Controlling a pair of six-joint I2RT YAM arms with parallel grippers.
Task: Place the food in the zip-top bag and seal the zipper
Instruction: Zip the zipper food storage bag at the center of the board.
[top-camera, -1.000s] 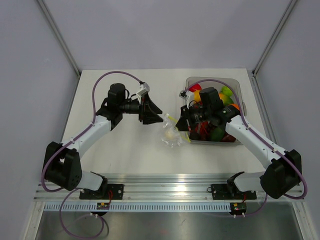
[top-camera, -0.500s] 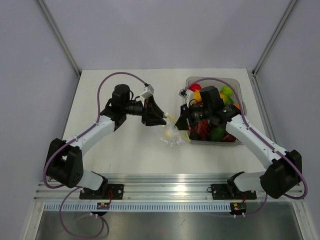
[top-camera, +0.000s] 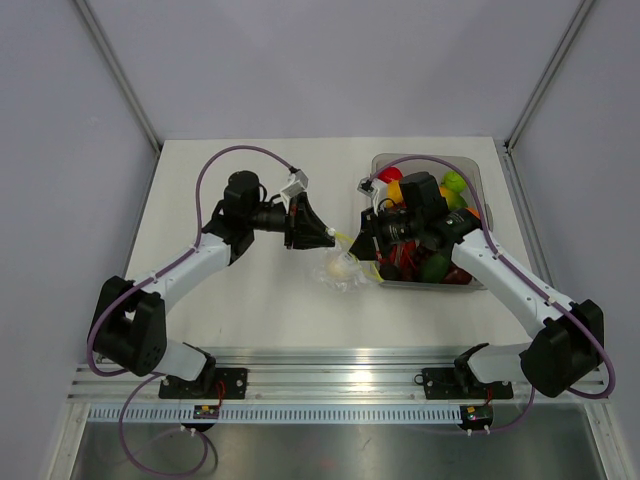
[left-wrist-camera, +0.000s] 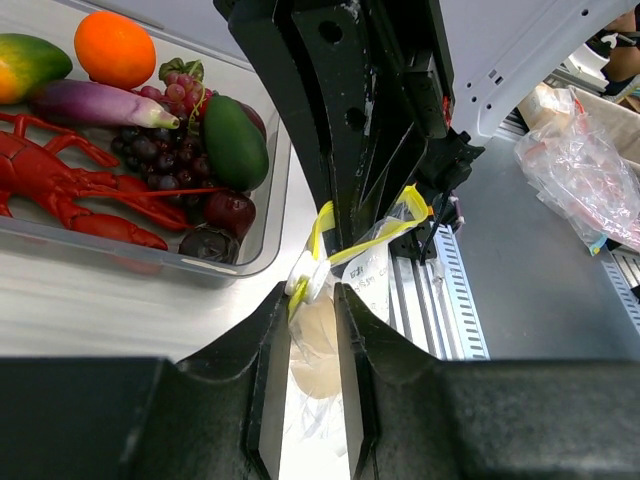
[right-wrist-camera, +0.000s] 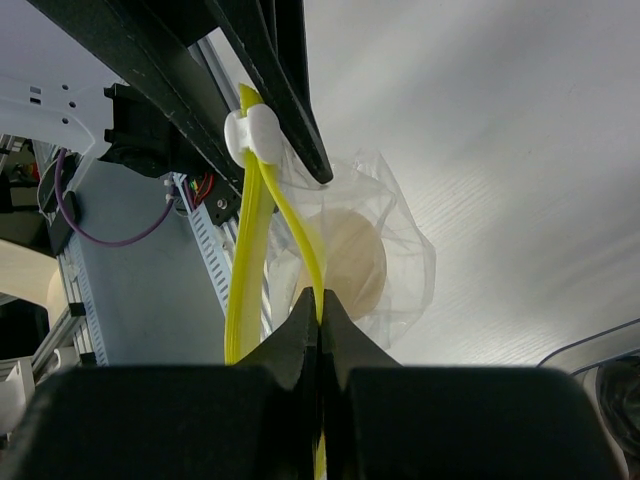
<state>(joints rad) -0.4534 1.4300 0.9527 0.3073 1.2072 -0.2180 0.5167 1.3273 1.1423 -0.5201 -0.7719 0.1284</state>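
The pale round food item (right-wrist-camera: 352, 262) sits inside the zip-top bag (top-camera: 342, 270), which hangs between the two arms beside the bin (top-camera: 380, 160), so loading appears complete. The right gripper (right-wrist-camera: 320, 302) is pressed together on the zipper (right-wrist-camera: 243, 260). The left gripper (left-wrist-camera: 310, 292) straddles the white slider (right-wrist-camera: 253, 135) with a narrow gap; firm contact cannot be confirmed. The yellow tracks are parted between slider and pinch, so sealing remains.
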